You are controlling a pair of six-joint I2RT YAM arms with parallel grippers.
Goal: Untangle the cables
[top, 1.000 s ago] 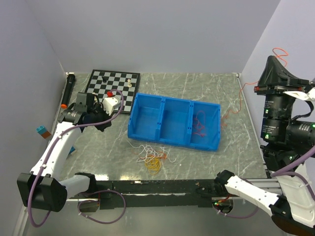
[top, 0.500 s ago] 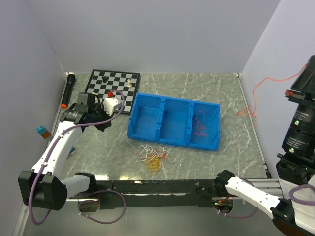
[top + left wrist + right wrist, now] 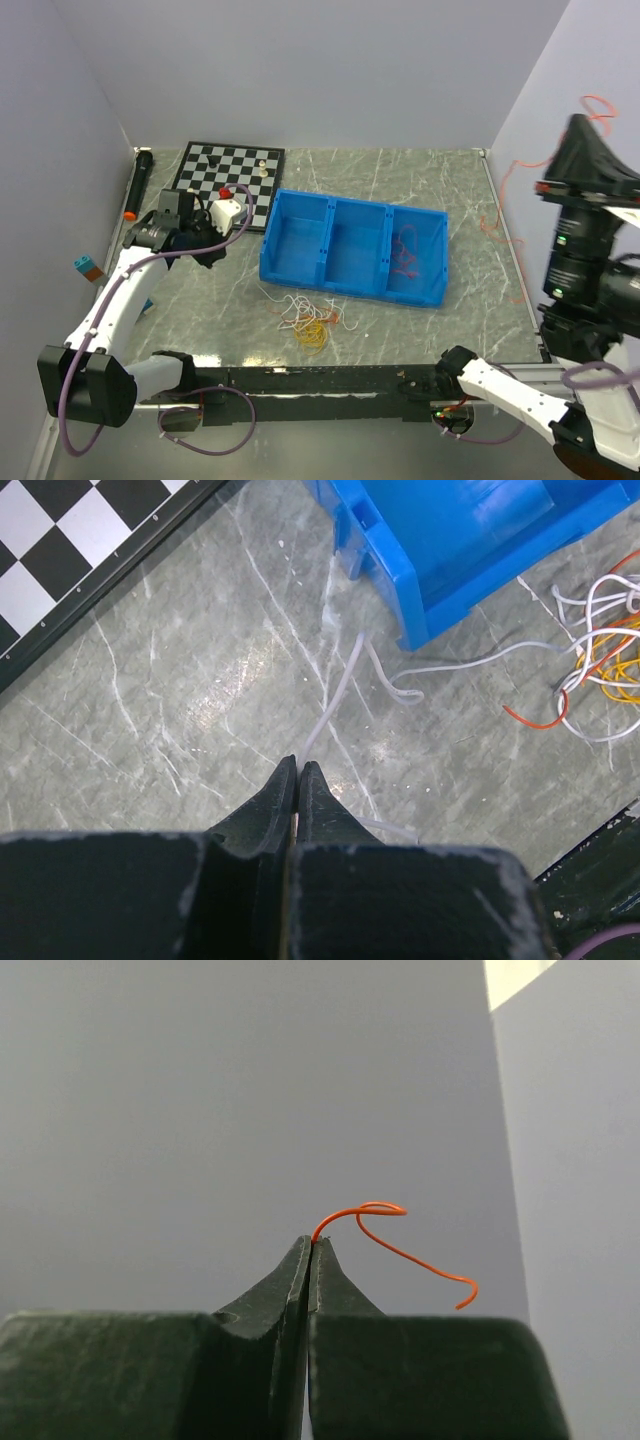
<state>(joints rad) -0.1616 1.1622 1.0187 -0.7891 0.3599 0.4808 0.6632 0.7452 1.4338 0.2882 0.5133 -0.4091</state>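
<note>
A tangle of white, yellow and red-orange cables [image 3: 310, 322] lies on the table in front of the blue bin [image 3: 352, 215]; it also shows in the left wrist view [image 3: 600, 650]. My left gripper [image 3: 210, 256] [image 3: 298, 766] is low over the table left of the bin, shut on a white cable [image 3: 340, 680] that runs to the bin's corner. My right gripper [image 3: 578, 122] [image 3: 310, 1242] is raised high at the right wall, shut on a red-orange cable [image 3: 400, 1235] whose length hangs down along the table's right edge [image 3: 497, 195]. Another red cable [image 3: 405, 255] lies in the bin's right compartment.
A chessboard [image 3: 232, 170] with a few pieces lies at the back left, also seen in the left wrist view [image 3: 60, 550]. A black marker with an orange end [image 3: 137, 185] lies along the left wall. A small blue and orange block [image 3: 86, 267] sits at the left edge.
My right gripper swung out to the right and back, ending higher with the red-orange cable. The cable's loose end left the table surface and now hangs by the right edge. The left arm stayed still.
</note>
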